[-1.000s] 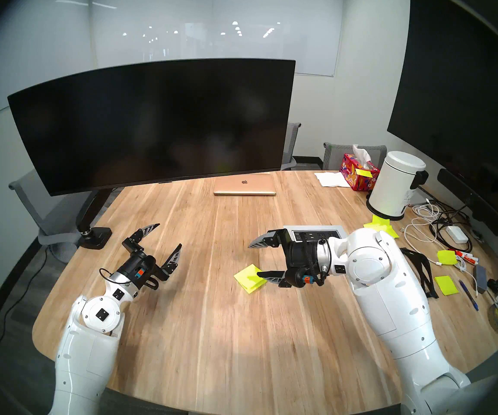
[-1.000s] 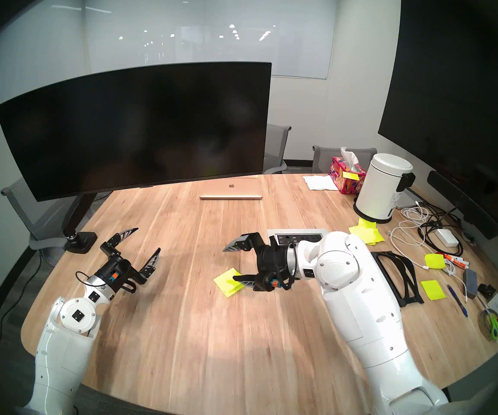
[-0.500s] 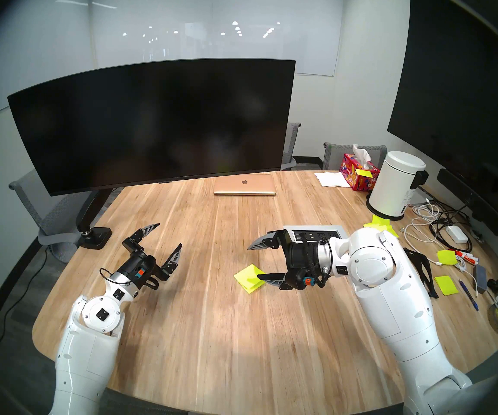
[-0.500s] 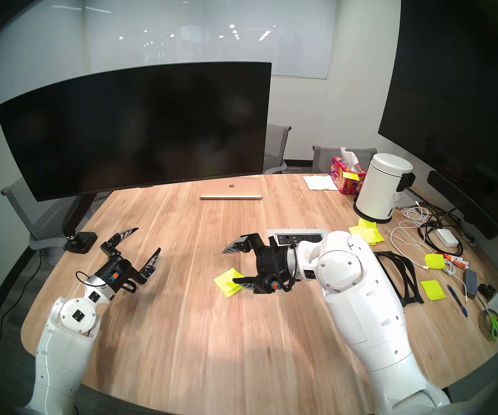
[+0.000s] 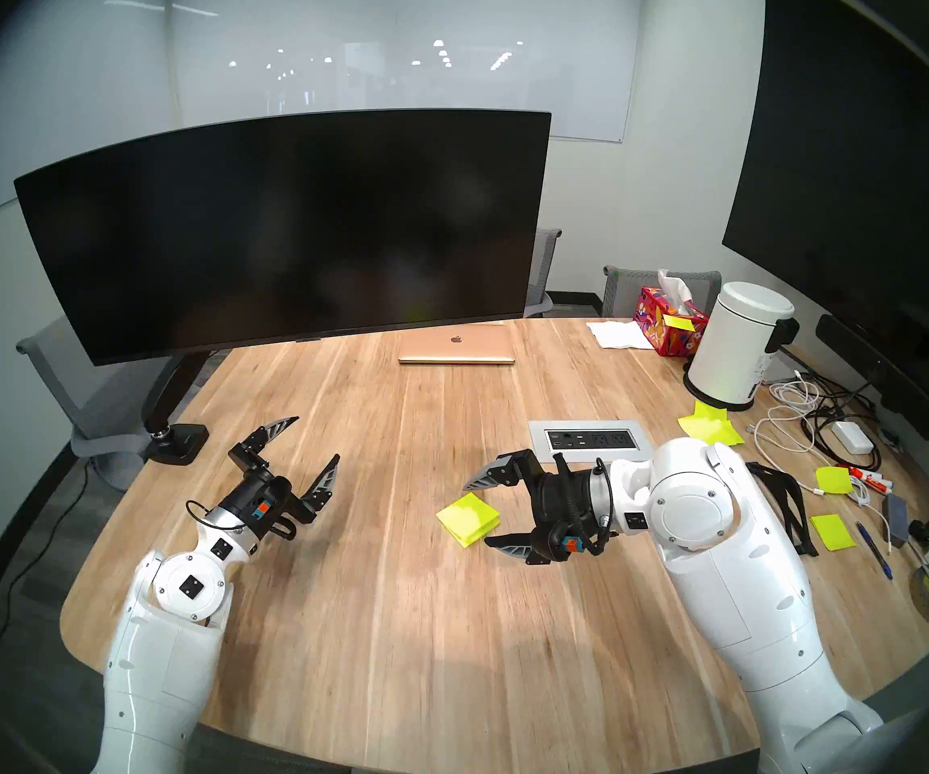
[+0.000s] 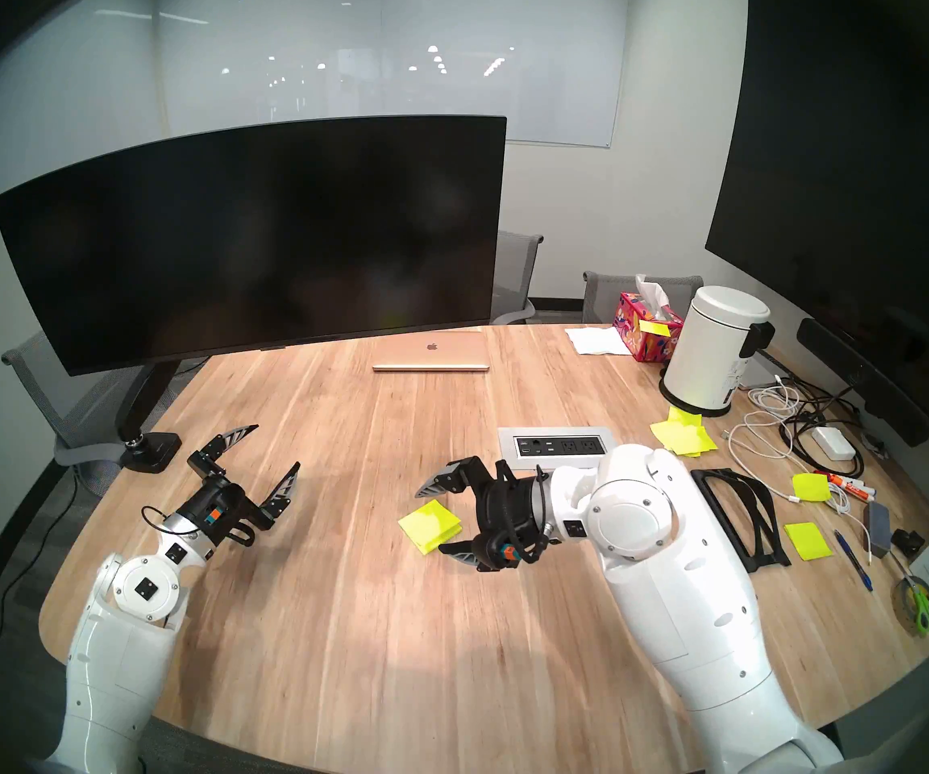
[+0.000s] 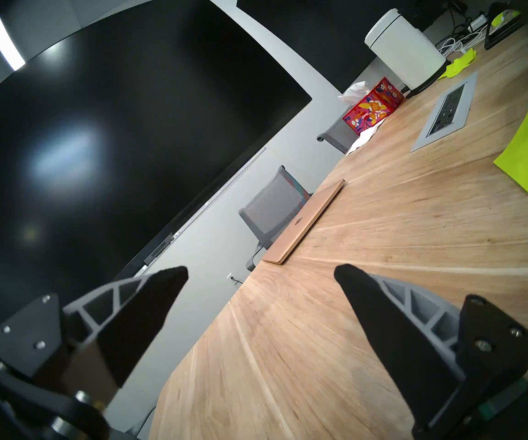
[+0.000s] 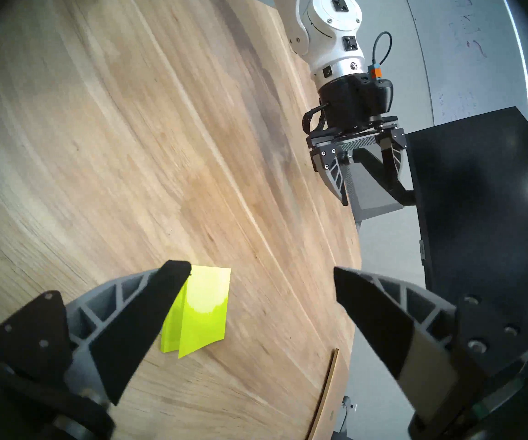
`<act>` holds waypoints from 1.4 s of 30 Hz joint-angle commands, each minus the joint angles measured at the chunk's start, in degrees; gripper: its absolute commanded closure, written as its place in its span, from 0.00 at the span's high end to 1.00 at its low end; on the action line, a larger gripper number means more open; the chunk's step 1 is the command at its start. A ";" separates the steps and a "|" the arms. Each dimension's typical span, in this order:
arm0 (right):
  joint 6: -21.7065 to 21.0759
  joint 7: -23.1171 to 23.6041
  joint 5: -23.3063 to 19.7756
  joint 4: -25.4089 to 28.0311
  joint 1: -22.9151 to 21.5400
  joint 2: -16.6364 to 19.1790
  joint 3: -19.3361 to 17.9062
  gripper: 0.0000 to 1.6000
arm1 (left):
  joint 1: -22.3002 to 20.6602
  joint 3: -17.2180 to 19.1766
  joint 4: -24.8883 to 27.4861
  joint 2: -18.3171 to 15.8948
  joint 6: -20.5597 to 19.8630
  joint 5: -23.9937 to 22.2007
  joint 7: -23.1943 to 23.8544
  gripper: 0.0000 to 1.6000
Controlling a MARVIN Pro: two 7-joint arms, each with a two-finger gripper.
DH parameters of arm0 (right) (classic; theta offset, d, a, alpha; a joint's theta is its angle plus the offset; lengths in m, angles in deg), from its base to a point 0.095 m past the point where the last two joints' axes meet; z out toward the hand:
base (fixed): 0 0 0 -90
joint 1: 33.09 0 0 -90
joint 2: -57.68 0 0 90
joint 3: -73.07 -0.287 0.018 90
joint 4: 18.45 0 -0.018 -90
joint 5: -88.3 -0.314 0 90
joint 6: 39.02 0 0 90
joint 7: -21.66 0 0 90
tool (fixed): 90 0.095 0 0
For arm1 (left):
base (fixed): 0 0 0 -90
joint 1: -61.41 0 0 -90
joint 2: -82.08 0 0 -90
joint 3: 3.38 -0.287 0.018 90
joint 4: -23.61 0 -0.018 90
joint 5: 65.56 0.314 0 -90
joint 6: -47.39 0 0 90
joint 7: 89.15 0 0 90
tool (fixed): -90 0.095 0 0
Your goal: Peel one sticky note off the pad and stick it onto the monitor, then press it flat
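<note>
The pad (image 5: pixel 467 519) (image 6: pixel 429 526) is a neon yellow-green stack with slightly offset sheets, lying flat mid-table. Its top sticky note is still on it; nothing is held. My right gripper (image 5: pixel 476 514) (image 6: pixel 428 522) comes in from the right, open wide, one finger beyond the pad and one nearer than it. In the right wrist view the pad (image 8: pixel 202 312) lies partly behind one finger of that gripper (image 8: pixel 261 269). My left gripper (image 5: pixel 317 438) (image 7: pixel 261 271) hovers open and empty at the left. The wide curved black monitor (image 5: pixel 283 231) (image 6: pixel 250 242) stands at the back left.
A power outlet panel (image 5: pixel 589 439) sits just behind the right wrist. A gold laptop (image 5: pixel 456 344) lies under the monitor's right end, and the monitor's mount base (image 5: pixel 178 442) at the left edge. Tissue box (image 5: pixel 668 323), white bin (image 5: pixel 738 345), cables and loose yellow notes (image 5: pixel 712 424) crowd the right side.
The right gripper has dropped and pulled back toward me, uncovering the outlet panel. Its nearer finger, which lay across the pad, is now off its near edge. The left arm is still.
</note>
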State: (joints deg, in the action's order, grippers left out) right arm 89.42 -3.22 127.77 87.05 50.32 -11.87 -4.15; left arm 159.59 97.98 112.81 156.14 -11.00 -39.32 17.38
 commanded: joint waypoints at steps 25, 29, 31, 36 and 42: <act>1.15 -4.70 5.43 -6.36 -1.49 -3.67 0.60 1.00 | -0.34 0.19 0.94 -0.05 0.26 0.07 -0.19 1.00; 1.35 -5.26 6.38 -7.47 -1.87 -4.20 0.73 1.00 | -0.34 0.20 0.94 -0.04 0.26 0.08 -0.19 1.00; 1.42 -5.34 6.53 -7.64 -1.94 -4.29 0.76 1.00 | -0.35 0.20 0.94 -0.04 0.26 0.08 -0.19 1.00; 1.56 -5.80 7.22 -8.07 -2.12 -4.71 0.82 1.00 | -0.35 0.21 0.93 -0.03 0.27 0.08 -0.18 1.00; 1.41 -6.28 7.70 -7.73 -1.92 -5.01 0.40 1.00 | -0.35 0.21 0.93 -0.02 0.28 0.08 -0.17 1.00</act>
State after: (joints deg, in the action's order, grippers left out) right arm 91.20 -8.47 136.06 78.21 49.16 -15.91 -3.13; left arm 159.56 98.04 112.81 156.24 -10.96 -39.24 17.40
